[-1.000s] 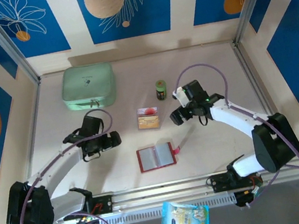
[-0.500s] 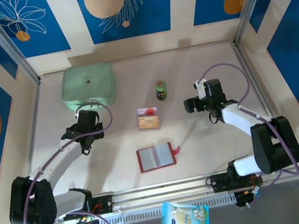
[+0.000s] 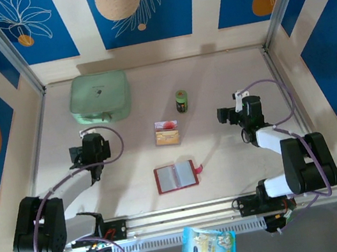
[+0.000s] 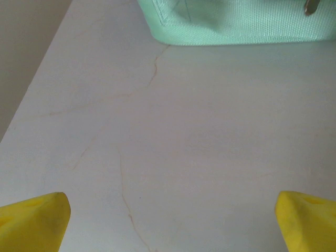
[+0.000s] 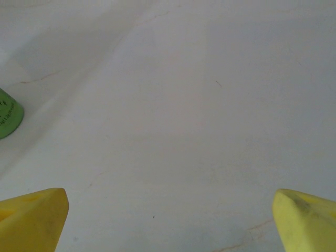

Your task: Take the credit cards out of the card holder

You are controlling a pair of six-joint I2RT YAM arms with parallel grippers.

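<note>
From above, the dark-red leather booklet card holder [image 3: 176, 176] lay open at the worktop's [image 3: 225, 155] six o'clock, with thin tan-and-white credit cards [image 3: 167, 134] at its twelve. Left wrist: the left claw [image 4: 170, 215] gaped empty. Right wrist: the right claw [image 5: 170, 215] likewise. A card hidden in the sleeves might be missed.

Two folded arms, jaws spread wide.
The left arm [image 3: 62, 184] and right arm [image 3: 275, 137] bend at opposite sides. The left gripper [image 3: 88, 146] and right gripper [image 3: 232, 114] are well apart, each with yellow fingertips [image 4: 31, 223] parted to its wrist view's lower corners.
</note>
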